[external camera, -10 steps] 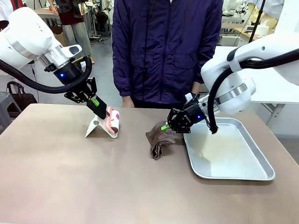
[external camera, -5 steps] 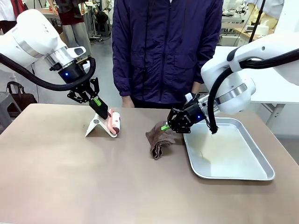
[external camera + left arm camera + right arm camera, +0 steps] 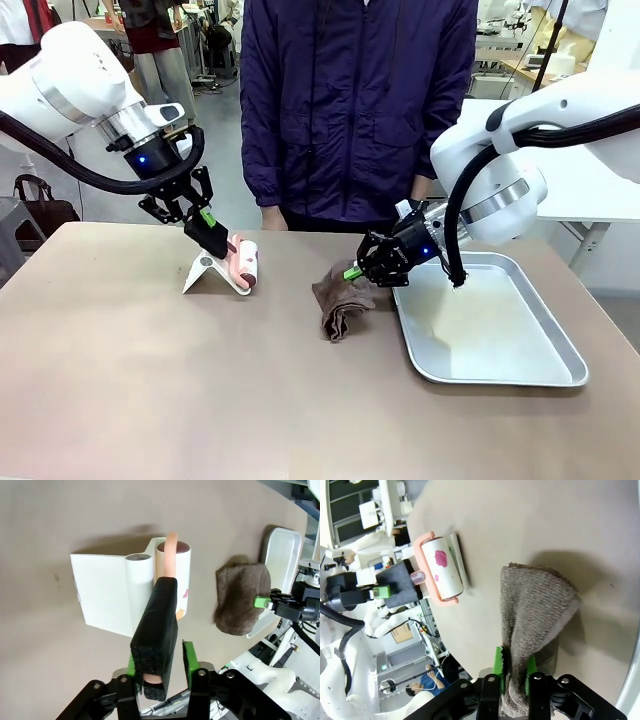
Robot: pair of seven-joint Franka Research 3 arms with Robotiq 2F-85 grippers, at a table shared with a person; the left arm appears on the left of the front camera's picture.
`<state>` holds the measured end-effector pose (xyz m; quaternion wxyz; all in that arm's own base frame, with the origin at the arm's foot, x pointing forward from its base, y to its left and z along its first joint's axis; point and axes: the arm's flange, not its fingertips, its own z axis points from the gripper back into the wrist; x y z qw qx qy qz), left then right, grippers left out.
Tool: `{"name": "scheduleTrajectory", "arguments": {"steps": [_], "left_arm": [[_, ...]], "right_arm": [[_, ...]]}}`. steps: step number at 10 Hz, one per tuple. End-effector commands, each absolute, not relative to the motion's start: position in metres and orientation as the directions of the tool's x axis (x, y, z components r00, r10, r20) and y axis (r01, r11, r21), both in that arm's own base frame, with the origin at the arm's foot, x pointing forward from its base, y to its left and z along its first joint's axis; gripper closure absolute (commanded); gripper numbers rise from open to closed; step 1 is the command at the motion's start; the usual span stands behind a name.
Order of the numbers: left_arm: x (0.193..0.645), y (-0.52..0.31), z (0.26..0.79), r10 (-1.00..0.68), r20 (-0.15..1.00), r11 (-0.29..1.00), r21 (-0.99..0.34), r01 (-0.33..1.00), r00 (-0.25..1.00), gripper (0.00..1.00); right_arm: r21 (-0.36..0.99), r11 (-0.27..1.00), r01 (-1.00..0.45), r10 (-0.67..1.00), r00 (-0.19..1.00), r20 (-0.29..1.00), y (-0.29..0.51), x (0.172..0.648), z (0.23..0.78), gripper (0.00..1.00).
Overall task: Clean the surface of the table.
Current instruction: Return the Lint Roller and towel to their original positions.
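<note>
Table (image 3: 150,380): rigid, matte taupe top beneath both arms, fixed, wiped rather than grasped. Left hand (image 3: 159,672) is open around the black foam grip of a lint roller (image 3: 243,262) resting on its white stand (image 3: 205,272). Right hand (image 3: 514,667) pinches 1 edge of a soft, limp brown cloth (image 3: 340,298) beside the metal tray (image 3: 540,372); the cloth likely drags easily.

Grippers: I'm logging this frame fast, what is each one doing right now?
Left gripper: open around the lint roller's black handle.
Right gripper: closed on the brown cloth.
</note>
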<state>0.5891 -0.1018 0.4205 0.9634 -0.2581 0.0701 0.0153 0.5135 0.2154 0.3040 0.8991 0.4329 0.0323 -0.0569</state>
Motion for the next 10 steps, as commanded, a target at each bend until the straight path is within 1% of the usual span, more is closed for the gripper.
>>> {"name": "scheduleTrajectory", "arguments": {"steps": [1, 3, 4, 5, 7, 8, 9, 10], "left_arm": [[0.593, -0.097, 0.427, 0.022, -0.158, 0.879, -0.468, -0.095, 0.987, 0.00], [0.591, -0.091, 0.430, 0.043, -0.144, 0.874, -0.475, -0.107, 0.989, 0.00], [0.590, -0.086, 0.431, 0.051, -0.143, 0.870, -0.479, -0.115, 0.988, 0.00], [0.586, -0.079, 0.433, 0.053, -0.143, 0.867, -0.484, -0.116, 0.988, 0.00], [0.563, -0.065, 0.444, 0.036, -0.129, 0.849, -0.519, -0.099, 0.991, 0.00], [0.546, -0.060, 0.452, 0.021, -0.117, 0.833, -0.547, -0.082, 0.993, 0.00], [0.529, -0.055, 0.459, 0.004, -0.094, 0.821, -0.567, -0.057, 0.996, 0.00], [0.513, -0.051, 0.465, -0.006, -0.069, 0.814, -0.580, -0.035, 0.998, 0.00]], "right_arm": [[0.775, 0.617, 0.133, -0.060, 0.991, -0.123, 0.213, 0.515, 0.303, 0.00], [0.774, 0.618, 0.134, -0.057, 0.990, -0.126, 0.212, 0.515, 0.302, 0.00], [0.775, 0.618, 0.135, -0.056, 0.990, -0.127, 0.210, 0.514, 0.302, 0.09], [0.773, 0.620, 0.135, -0.066, 0.991, -0.120, 0.205, 0.514, 0.304, 0.00], [0.745, 0.661, 0.094, -0.041, 0.995, -0.089, 0.203, 0.508, 0.323, 0.00], [0.693, 0.719, 0.058, -0.013, 0.997, -0.070, 0.205, 0.505, 0.337, 0.00], [0.609, 0.793, 0.020, 0.017, 0.998, -0.055, 0.208, 0.503, 0.352, 0.00], [0.495, 0.868, -0.020, 0.055, 0.997, -0.056, 0.211, 0.503, 0.370, 0.00]]}}
